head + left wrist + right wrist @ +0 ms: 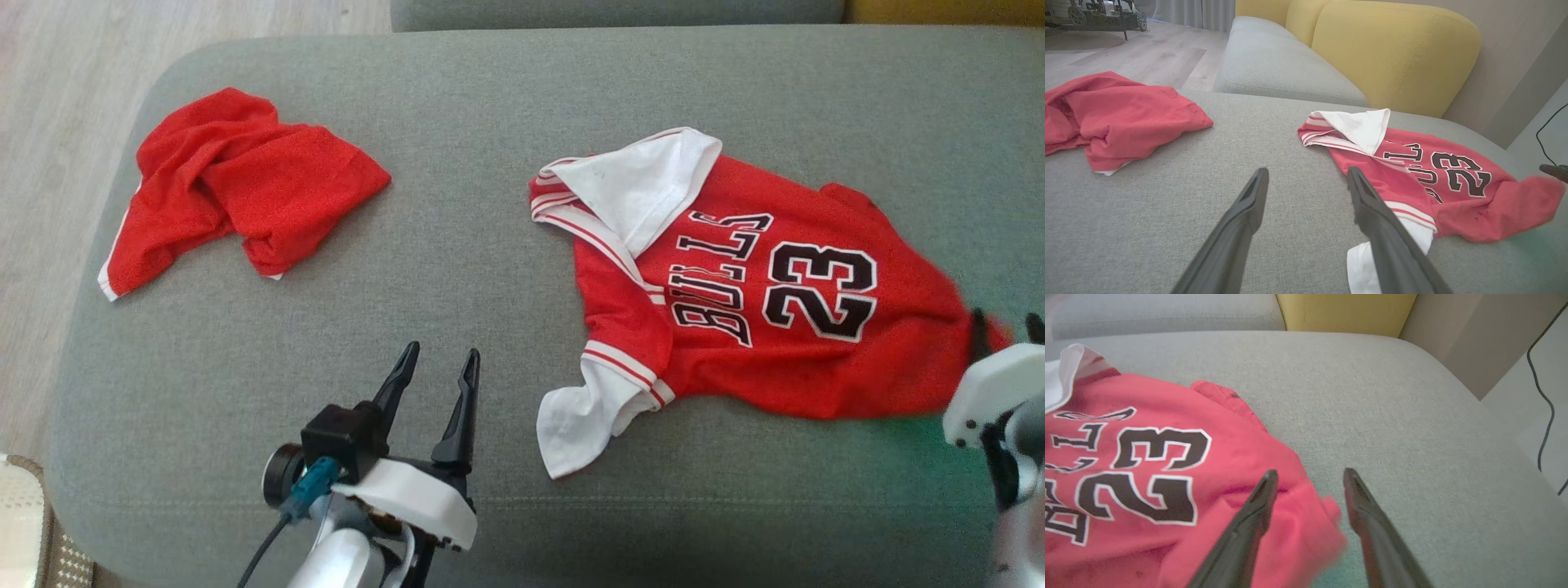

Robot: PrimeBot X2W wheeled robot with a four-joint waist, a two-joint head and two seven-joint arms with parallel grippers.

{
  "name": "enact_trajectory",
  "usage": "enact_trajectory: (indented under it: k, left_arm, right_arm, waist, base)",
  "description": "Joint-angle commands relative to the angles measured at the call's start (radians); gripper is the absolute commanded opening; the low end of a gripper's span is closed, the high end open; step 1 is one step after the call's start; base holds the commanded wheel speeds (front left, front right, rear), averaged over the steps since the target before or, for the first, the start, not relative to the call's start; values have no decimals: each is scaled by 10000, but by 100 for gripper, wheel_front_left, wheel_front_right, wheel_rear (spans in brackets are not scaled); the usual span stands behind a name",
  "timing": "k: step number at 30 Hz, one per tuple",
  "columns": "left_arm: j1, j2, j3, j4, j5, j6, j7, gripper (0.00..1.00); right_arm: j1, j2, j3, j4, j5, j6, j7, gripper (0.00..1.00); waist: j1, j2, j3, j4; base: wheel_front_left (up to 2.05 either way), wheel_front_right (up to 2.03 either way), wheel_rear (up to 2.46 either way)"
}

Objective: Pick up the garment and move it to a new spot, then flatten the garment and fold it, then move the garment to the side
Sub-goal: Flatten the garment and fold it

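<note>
The garment, a red jersey (775,327) with "BULLS 23" in black and white trim, lies spread on the grey cushion (490,106), its white collar and one sleeve folded over. My right gripper (1006,320) is at the jersey's right hem. In the right wrist view its fingers (1310,473) stand apart over the blurred hem of the jersey (1147,477), open. My left gripper (437,355) hovers open over bare cushion, left of the jersey's white sleeve. The left wrist view has those fingers (1306,171) apart beside the jersey (1453,183).
A second red garment (237,188) lies crumpled at the cushion's far left (1114,114). The wooden floor (49,122) borders the cushion's left edge. Another grey seat and a yellow backrest (1392,53) stand behind. A black cable (1541,396) hangs off to the right.
</note>
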Motion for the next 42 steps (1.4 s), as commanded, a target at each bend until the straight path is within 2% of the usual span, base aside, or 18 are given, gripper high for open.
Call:
enact_trajectory:
  k: [1, 8, 14, 23, 28, 32, 36, 42]
  left_arm:
    - [-288, 7, 234, -307, -9, -14, -122, 100]
    - [-298, 7, 281, -190, 109, -109, -122, 100]
    - [-343, 7, 214, -324, 96, -192, -122, 100]
    - [-145, 7, 560, -954, -167, -115, -122, 100]
    - [-11, 7, 836, -1152, -310, -14, -122, 100]
    - [110, 7, 1057, -1235, -327, -19, -122, 100]
    - [185, 7, 1144, -1241, -270, -58, -122, 100]
    - [-95, 7, 980, -1129, -117, -295, -122, 100]
  right_arm:
    - [-372, -27, 329, -451, 321, -4, -82, 100]
    - [-64, -24, 2551, -968, 2206, -4, -781, 100]
    - [-121, -23, 2567, -1294, 2266, -4, -1237, 100]
    - [893, -23, 4429, -2213, 4076, -4, -3256, 100]
    - [1564, -23, 4908, -2389, 4700, -4, -4061, 100]
    - [1915, -23, 5147, -2201, 4584, -4, -4263, 100]
    - [1624, -22, 4846, -1907, 4240, -4, -4274, 100]
    - [-110, -22, 3909, -960, 3016, -4, -2978, 100]
  waist:
    - [0, 0, 52, -25]
    - [0, 0, 105, -394]
    - [0, 0, 59, -379]
    - [0, 0, -4, -165]
    - [0, 0, -64, -176]
    - [0, 0, -84, -227]
    - [0, 0, 55, -274]
    - [0, 0, 748, 64]
  base:
    - [0, 0, 0]
    - [0, 0, 0]
    - [0, 0, 0]
    - [0, 0, 0]
    - [0, 0, 0]
    - [0, 0, 0]
    - [0, 0, 0]
    - [0, 0, 0]
